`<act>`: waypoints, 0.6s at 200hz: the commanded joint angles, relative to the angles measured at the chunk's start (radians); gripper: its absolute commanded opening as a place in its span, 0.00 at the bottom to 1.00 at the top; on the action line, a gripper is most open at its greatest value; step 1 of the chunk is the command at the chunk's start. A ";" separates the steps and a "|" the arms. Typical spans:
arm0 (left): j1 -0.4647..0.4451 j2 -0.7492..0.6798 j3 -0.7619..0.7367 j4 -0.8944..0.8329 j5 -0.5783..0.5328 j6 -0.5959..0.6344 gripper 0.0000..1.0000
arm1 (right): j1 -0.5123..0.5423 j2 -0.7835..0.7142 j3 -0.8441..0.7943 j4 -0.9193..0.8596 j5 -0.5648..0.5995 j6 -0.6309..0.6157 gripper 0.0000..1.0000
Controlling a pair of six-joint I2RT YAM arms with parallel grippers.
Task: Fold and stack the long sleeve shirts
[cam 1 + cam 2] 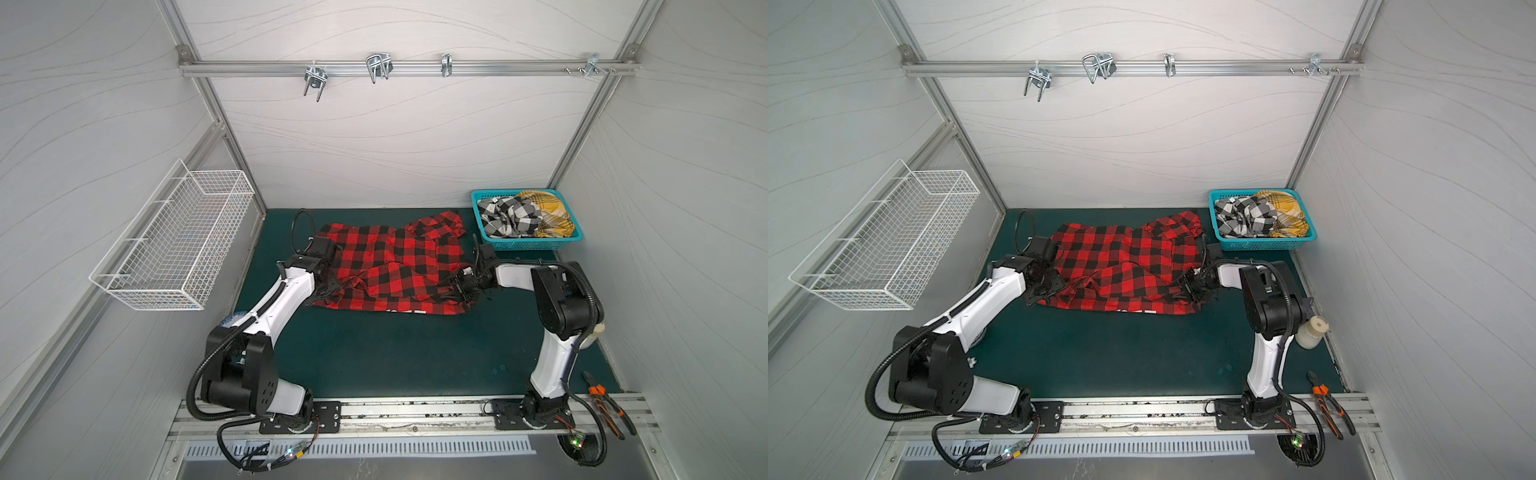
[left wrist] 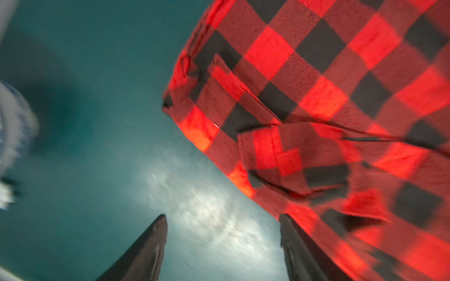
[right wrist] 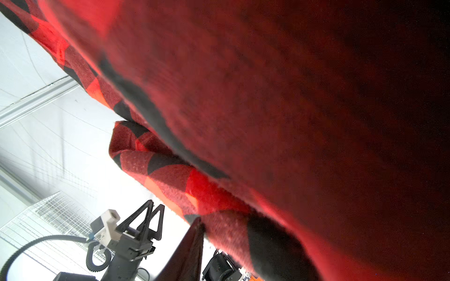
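Red-and-black checked soft shirt [image 1: 386,262] lay spread on the dark green mat [image 1: 374,353]. The left gripper [image 2: 222,219] was spread wide and empty beside one edge. The right gripper [image 1: 459,291] was at the other edge, half hidden by cloth; I could not tell if it pinched. A black-and-white checked shirt [image 1: 507,216] and a yellow checked shirt [image 1: 548,216] sat crumpled in the blue-green plastic basket [image 1: 523,244].

1. A dark green mat [image 1: 395,353] covers the work surface.
2. A white wire basket [image 1: 178,249] hangs on the left wall, beside the mat's left edge.
3. A teal plastic basket [image 1: 528,246] stands on the back right corner of the mat, close to the back wall.
4. A metal rail [image 1: 498,66] crosses the back wall high up, and several metal hooks [image 1: 377,68] hang from it.
5. Pliers [image 1: 606,399] with orange-and-black handles lie on the front aluminium track, far right.
6. In a top view, a small white jar [image 1: 1311,330] stands at the mat's right edge.
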 commanded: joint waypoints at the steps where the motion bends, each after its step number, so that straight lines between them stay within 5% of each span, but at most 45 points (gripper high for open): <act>1: 0.088 0.021 -0.058 0.060 0.376 -0.224 0.72 | 0.012 0.041 0.005 -0.035 0.007 -0.016 0.42; 14: 0.102 0.034 -0.098 0.168 0.475 -0.304 0.69 | 0.014 0.043 0.011 -0.039 0.005 -0.024 0.42; 52: 0.102 0.084 -0.107 0.241 0.491 -0.417 0.63 | 0.015 0.044 0.031 -0.062 0.003 -0.049 0.41; 120: 0.117 0.175 -0.059 0.261 0.427 -0.421 0.56 | 0.016 0.052 0.018 -0.068 -0.001 -0.067 0.40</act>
